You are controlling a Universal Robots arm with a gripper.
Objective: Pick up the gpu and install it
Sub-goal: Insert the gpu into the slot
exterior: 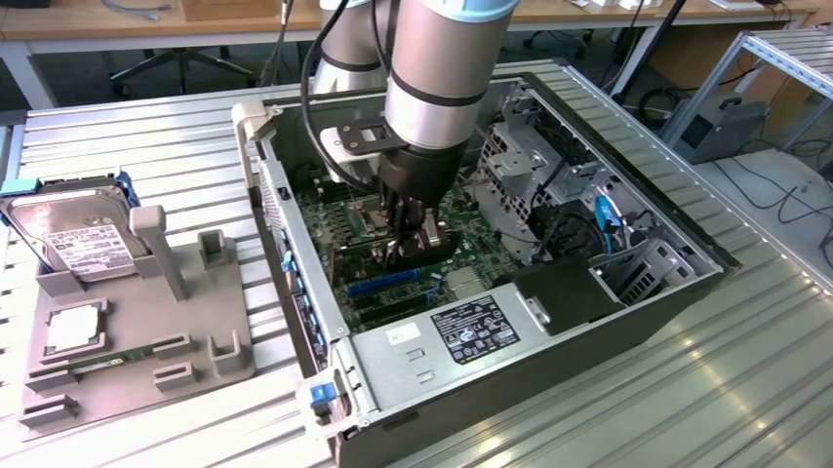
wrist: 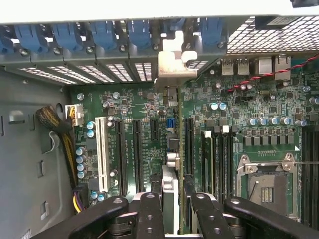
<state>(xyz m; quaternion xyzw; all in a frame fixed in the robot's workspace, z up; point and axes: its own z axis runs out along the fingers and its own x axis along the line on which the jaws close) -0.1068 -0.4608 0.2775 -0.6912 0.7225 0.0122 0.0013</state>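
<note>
Gpu (wrist: pixel 172 196) installation is the step in hand, judging by the scene: the card stands on edge between the pincer's (wrist: pixel 173 209) fingers (wrist: pixel 149 215), inside the open case (exterior: pixel 651 292) that lies on its side on the slatted bench (exterior: pixel 170 146), toward the bench's middle. In the wrist view the card's silvery bracket (wrist: pixel 174 62) reaches the case's rear wall, among the blue slot latches (wrist: pixel 104 35), and the card runs down over the motherboard (wrist: pixel 144 134), between the expansion slots. Whether its edge is fully seated I cannot tell. The next move likely calls for a straight, even press with the card kept square to the slot. The arm (exterior: pixel 436 78) drops steeply into the case, wrist pointing down at the board, pincer clenched on the card.
</note>
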